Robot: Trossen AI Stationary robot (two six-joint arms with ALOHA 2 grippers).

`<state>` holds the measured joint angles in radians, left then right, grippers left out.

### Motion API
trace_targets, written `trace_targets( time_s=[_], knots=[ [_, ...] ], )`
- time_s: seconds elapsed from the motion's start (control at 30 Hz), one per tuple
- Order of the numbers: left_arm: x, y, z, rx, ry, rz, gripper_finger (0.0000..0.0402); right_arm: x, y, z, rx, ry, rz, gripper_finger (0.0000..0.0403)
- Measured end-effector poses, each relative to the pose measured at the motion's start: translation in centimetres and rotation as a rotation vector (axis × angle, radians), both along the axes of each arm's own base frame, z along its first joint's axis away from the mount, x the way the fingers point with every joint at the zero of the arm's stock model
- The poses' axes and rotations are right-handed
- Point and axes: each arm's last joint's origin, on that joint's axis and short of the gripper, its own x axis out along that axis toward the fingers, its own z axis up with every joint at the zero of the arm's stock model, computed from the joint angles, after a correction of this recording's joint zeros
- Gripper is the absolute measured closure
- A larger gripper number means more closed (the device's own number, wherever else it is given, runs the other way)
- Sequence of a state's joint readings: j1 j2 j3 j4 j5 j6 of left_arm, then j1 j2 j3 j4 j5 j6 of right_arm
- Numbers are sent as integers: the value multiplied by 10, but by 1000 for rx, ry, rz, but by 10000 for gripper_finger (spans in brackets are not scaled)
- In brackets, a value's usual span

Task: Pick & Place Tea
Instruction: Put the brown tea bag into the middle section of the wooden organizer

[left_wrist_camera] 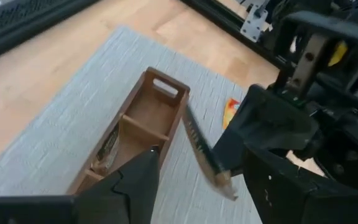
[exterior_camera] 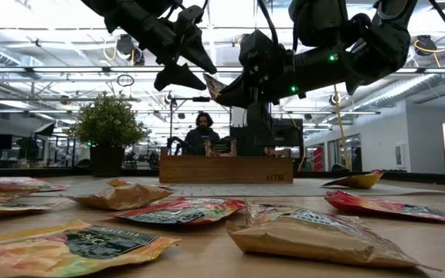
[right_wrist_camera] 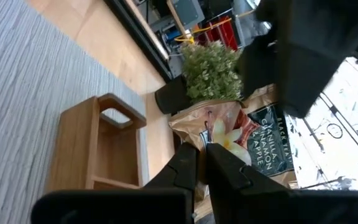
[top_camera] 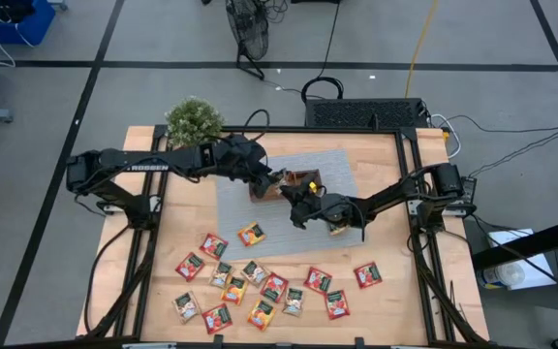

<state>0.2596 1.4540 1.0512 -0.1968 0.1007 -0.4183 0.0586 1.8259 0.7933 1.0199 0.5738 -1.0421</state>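
My right gripper [right_wrist_camera: 202,152] is shut on one tea packet [right_wrist_camera: 232,134], brown and red with a pale flower print, above the brown wooden tray [top_camera: 284,182] on the grey mat. My left gripper [exterior_camera: 195,63] is open. It hovers close beside that packet [exterior_camera: 212,86], its fingers on either side of the packet's free edge [left_wrist_camera: 199,146]. Whether they touch it cannot be told. Another packet [left_wrist_camera: 107,149] lies in a tray compartment. Several loose red, green and orange packets [top_camera: 250,233] lie flat on the near half of the table. My right gripper pinches the packet between its two fingers at one edge [right_wrist_camera: 205,138]. The fingers come from the table's right, nearly level. The packet is lifted clear above the tray, standing on edge and tilted, its printed face [right_wrist_camera: 263,146] sticking out past the fingertips.
A potted plant [top_camera: 194,121] stands at the far left corner of the table. One yellow packet [top_camera: 338,229] lies under my right arm on the mat [top_camera: 231,199]. A person [exterior_camera: 203,131] sits beyond the far edge. Black frame rails [top_camera: 410,233] run along the table's sides.
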Motion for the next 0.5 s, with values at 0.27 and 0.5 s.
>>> trace_targets(
  time_s=[0.27, 0.5],
  knots=[
    [1, 2, -5, -24, 21, 45, 176, 1, 1, 3, -10, -21, 57, 392],
    [1, 3, -4, -29, 16, 51, 202, 1, 1, 3, -7, -21, 55, 392]
  ],
)
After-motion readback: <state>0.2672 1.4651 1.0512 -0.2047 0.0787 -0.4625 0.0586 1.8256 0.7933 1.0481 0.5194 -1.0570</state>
